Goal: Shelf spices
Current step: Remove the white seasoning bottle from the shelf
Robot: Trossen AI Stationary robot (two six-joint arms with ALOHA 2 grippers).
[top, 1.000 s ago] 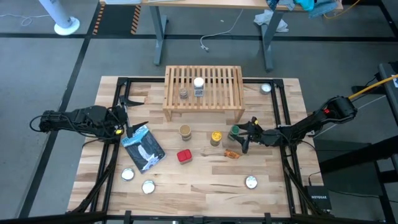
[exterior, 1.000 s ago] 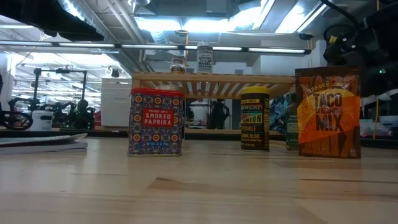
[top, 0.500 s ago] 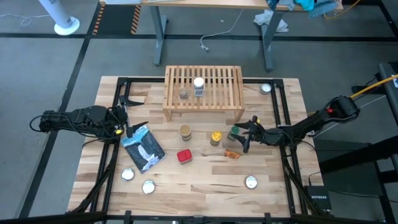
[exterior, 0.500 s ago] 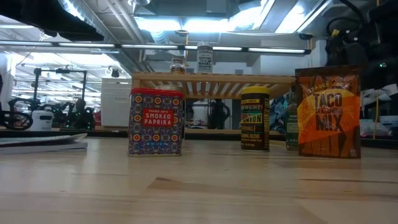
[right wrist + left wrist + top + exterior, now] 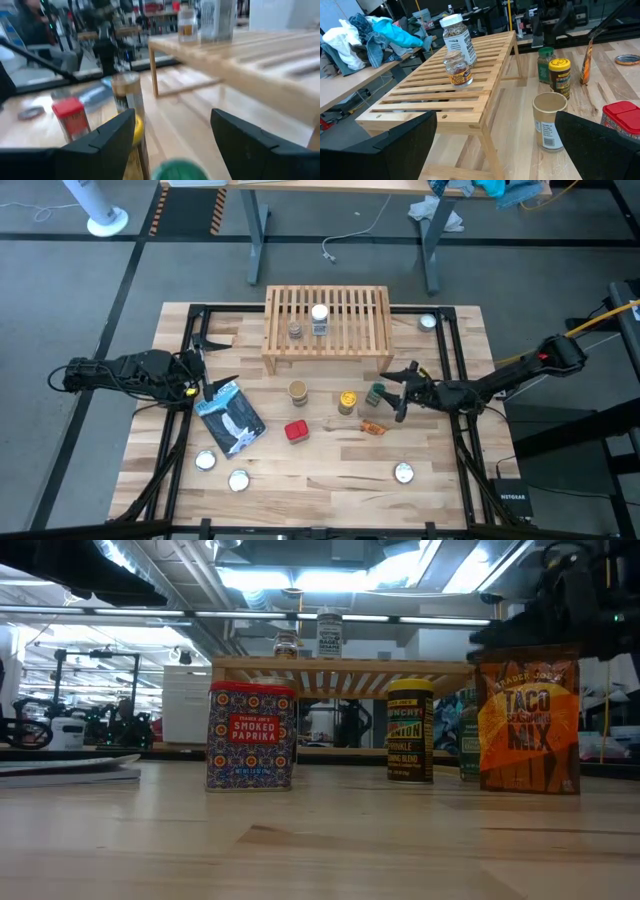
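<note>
- Wooden tabletop carries the slatted shelf, with a white-lidded jar and a small clear jar already on it.
- Right gripper hovers beside the green-lidded jar, jaws spread, holding nothing.
- Left gripper waits at the table's left edge, jaws wide, empty.
- Tan-lidded jar, yellow-lidded jar, red tin and orange packet stand before the shelf.

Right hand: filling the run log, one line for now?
right hand: open, at green-lid jar | left hand: open, waiting | shelf: two jars

Overhead view straight down, low view level across the tabletop, wrist views close, all sharing the shelf.
</note>
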